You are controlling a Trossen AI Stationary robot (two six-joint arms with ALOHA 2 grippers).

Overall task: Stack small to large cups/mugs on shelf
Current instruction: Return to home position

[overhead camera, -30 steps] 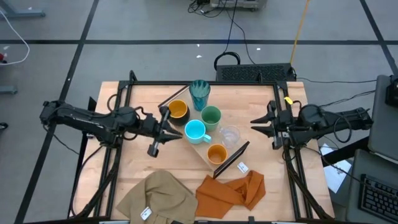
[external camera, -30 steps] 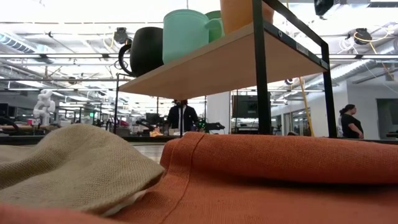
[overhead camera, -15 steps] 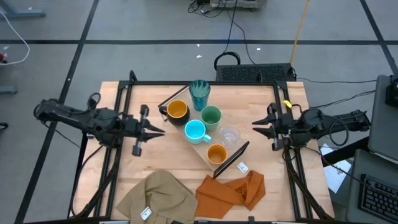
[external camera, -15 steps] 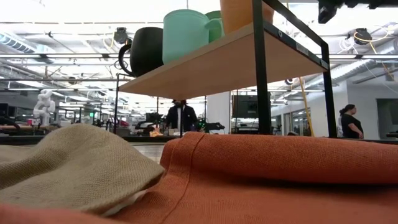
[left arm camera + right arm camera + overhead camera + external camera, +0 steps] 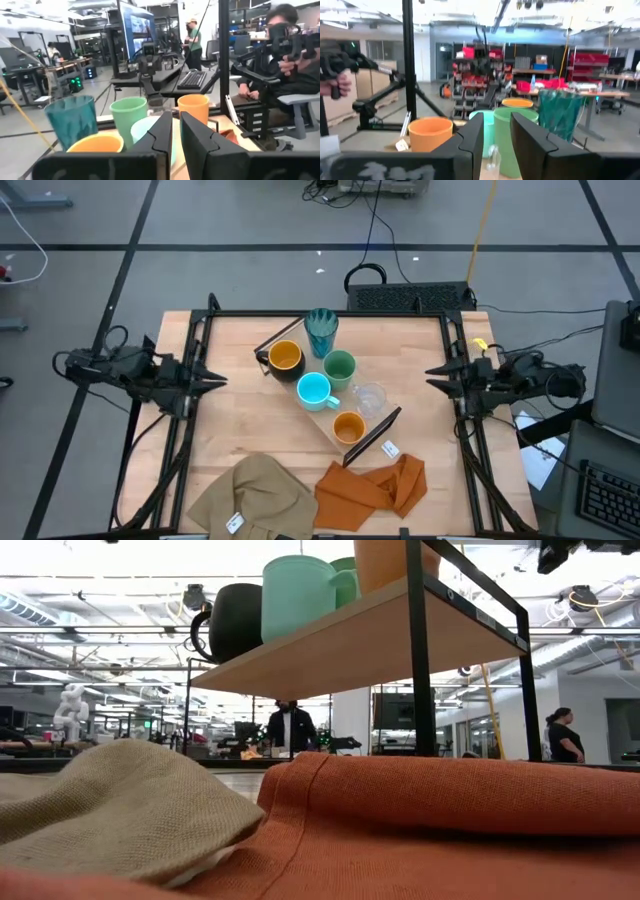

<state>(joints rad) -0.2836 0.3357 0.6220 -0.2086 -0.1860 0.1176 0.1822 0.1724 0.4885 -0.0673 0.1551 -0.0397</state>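
Observation:
Six cups stand in a slanting row on the shelf [image 5: 322, 420] at mid-table: a ribbed teal cup [image 5: 321, 330], a dark mug with an orange inside [image 5: 285, 358], a green cup [image 5: 340, 367], a light-blue mug [image 5: 315, 390], a clear tumbler [image 5: 370, 398] and an orange cup [image 5: 348, 426]. My left gripper [image 5: 222, 381] hangs near the table's left edge, level, pointing at the cups, shut on nothing [image 5: 175, 132]. My right gripper [image 5: 430, 375] hangs near the right edge, facing the cups, its fingers a little apart and empty [image 5: 497, 135].
A tan cloth [image 5: 260, 495] and an orange cloth [image 5: 375, 485] lie at the table's near edge. The black frame's posts [image 5: 205, 330] stand at both sides. The table shows bare wood between each gripper and the shelf. People show in the room beyond.
My left gripper has drawn back a long way from beside the dark mug toward the table's left edge. My right gripper has drawn back a shorter way toward the right edge. The cups and the shelf have stayed where they were.

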